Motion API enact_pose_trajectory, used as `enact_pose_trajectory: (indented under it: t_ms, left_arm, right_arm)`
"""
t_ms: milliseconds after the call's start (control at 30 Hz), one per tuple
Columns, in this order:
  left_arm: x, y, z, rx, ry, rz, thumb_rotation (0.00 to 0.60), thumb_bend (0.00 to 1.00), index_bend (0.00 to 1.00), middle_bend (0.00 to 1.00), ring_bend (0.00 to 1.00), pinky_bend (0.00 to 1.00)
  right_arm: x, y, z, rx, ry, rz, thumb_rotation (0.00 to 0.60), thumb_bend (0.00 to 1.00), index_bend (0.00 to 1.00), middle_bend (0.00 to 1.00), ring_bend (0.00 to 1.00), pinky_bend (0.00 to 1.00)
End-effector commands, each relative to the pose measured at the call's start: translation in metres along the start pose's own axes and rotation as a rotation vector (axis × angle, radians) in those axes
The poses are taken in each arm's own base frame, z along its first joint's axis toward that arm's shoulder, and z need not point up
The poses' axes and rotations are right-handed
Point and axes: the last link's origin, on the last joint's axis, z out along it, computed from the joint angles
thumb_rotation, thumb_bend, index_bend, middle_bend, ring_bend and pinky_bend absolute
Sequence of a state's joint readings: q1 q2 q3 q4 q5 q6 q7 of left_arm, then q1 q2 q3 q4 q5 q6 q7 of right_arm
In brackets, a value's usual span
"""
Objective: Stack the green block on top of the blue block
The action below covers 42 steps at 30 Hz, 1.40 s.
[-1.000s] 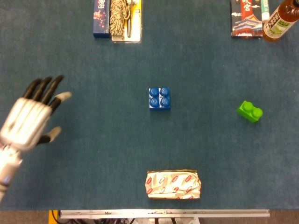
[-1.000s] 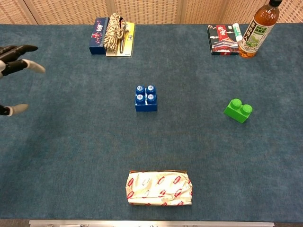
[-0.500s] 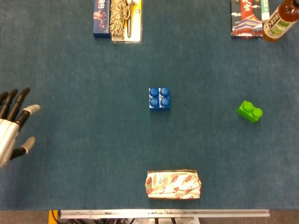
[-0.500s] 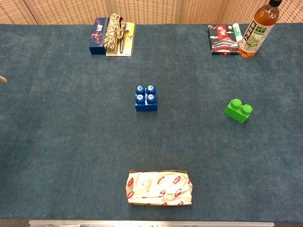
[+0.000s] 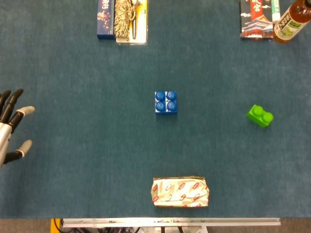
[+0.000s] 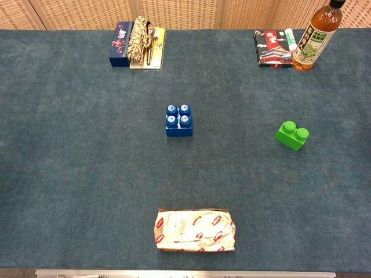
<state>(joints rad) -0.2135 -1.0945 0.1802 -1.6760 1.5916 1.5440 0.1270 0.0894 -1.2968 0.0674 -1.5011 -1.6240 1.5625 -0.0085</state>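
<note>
Table (image 5: 73, 58): blue cloth surface. Foil packet (image 5: 181, 191) near front edge. Left hand (image 5: 10, 127) at far left edge in head view, fingers apart, empty; right hand unseen. Blue block (image 5: 165, 102) mid-table, studs up; green block (image 5: 259, 116) well apart to its right, turned askew. Best approach: right hand descends on green block, pinches sides, squares it over studs. Versus earlier frames: left hand has retreated leftward; blocks unmoved.

A blue block (image 6: 179, 120) sits near the centre of a dark teal table (image 6: 87, 174). A green block (image 6: 292, 135) lies well apart at right. A foil-wrapped packet (image 6: 195, 230) rests at bottom centre. Upper left holds small boxes (image 6: 137, 44); upper right, a tea bottle (image 6: 315, 36) beside a box (image 6: 272, 48).
</note>
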Motion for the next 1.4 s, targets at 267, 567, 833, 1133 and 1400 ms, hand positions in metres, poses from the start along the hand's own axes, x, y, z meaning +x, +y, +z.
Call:
enact_pose_trajectory:
  t_ms: [267, 567, 833, 1133, 1400]
  left_arm:
    - [0.002, -0.003, 0.001, 0.005, -0.001, -0.02, 0.6, 0.23, 0.25, 0.08, 0.0, 0.08]
    - [0.001, -0.004, 0.002, 0.007, -0.006, -0.025, 0.6, 0.23, 0.25, 0.09, 0.0, 0.08]
    - [0.001, -0.004, 0.003, 0.007, -0.01, -0.035, 0.6, 0.23, 0.25, 0.1, 0.0, 0.08]
    - [0.002, -0.005, 0.002, 0.005, -0.012, -0.048, 0.6, 0.23, 0.25, 0.11, 0.0, 0.08]
    - [0.003, -0.004, 0.002, 0.006, -0.01, -0.053, 0.6, 0.23, 0.25, 0.11, 0.0, 0.08]
  right_arm:
    - [-0.021, -0.024, 0.009, 0.055, -0.07, -0.041, 0.6, 0.0, 0.13, 0.07, 0.0, 0.1]
    - [-0.034, -0.039, 0.018, 0.058, -0.159, -0.12, 0.6, 0.0, 0.11, 0.05, 0.0, 0.07]
    - [-0.049, -0.052, 0.03, 0.068, -0.206, -0.151, 0.6, 0.0, 0.11, 0.05, 0.0, 0.06]
    - [-0.068, -0.064, 0.038, 0.088, -0.249, -0.173, 0.6, 0.0, 0.11, 0.05, 0.0, 0.05]
    - [-0.079, -0.067, 0.041, 0.093, -0.277, -0.197, 0.6, 0.0, 0.11, 0.05, 0.0, 0.05]
